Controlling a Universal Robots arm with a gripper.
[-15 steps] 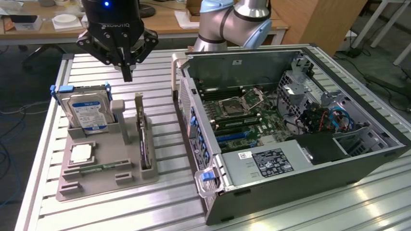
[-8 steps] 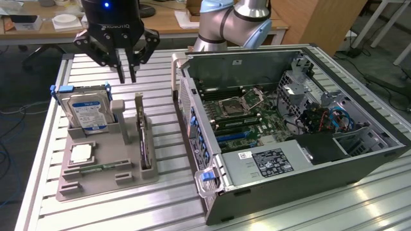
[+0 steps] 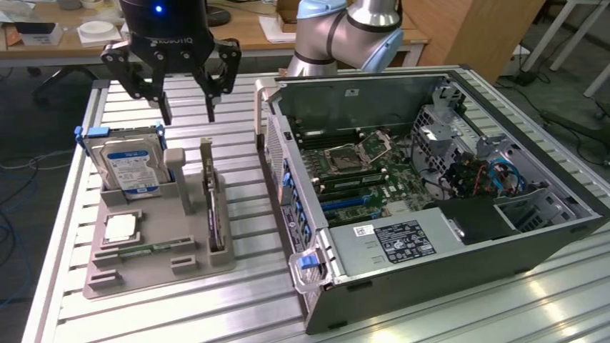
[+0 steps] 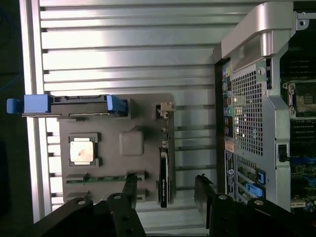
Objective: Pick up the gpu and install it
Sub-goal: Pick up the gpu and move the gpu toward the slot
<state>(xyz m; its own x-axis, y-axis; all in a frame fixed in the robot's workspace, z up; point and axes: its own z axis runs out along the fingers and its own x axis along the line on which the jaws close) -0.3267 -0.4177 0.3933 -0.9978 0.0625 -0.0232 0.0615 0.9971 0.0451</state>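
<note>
Grey plastic tray [image 3: 143, 275] sits on the slatted metal table [image 3: 257, 307] and carries four parts. The hard drive [image 3: 128, 161] stands upright in the slot at the tray's far edge. A processor [image 3: 122, 227] lies flat and a memory stick [image 3: 143, 250] stands on its long edge towards its near edge. The gpu [image 3: 211, 207] stands on edge along the side nearest the open computer case [image 3: 429, 186]. Above the tray's side nearest the case hangs the gripper [image 3: 188, 114], released, its fingers spread and holding nothing, clear of the gpu.
</note>
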